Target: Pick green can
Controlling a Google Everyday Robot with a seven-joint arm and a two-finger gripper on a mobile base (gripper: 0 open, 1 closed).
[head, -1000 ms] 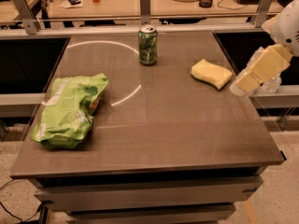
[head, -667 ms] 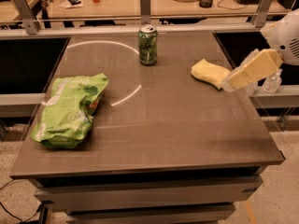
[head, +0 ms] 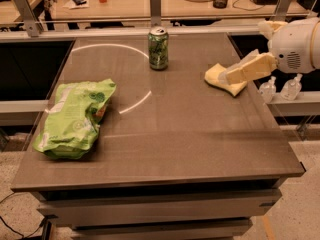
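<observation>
The green can (head: 158,48) stands upright at the far middle of the grey table (head: 165,134), dark green body with a silver top. My gripper (head: 235,74) comes in from the right edge of the view, its pale yellow fingers pointing left, over the yellow sponge (head: 220,79). It is well to the right of the can and a little nearer to me.
A light-green snack bag (head: 75,118) lies on the left side of the table. The yellow sponge lies at the right, under the gripper. Two small clear bottles (head: 280,89) stand off the right edge. A railing and a desk with clutter lie behind the table.
My gripper has moved left, from off the table's right edge to over the sponge. The can, bag and sponge have not moved.
</observation>
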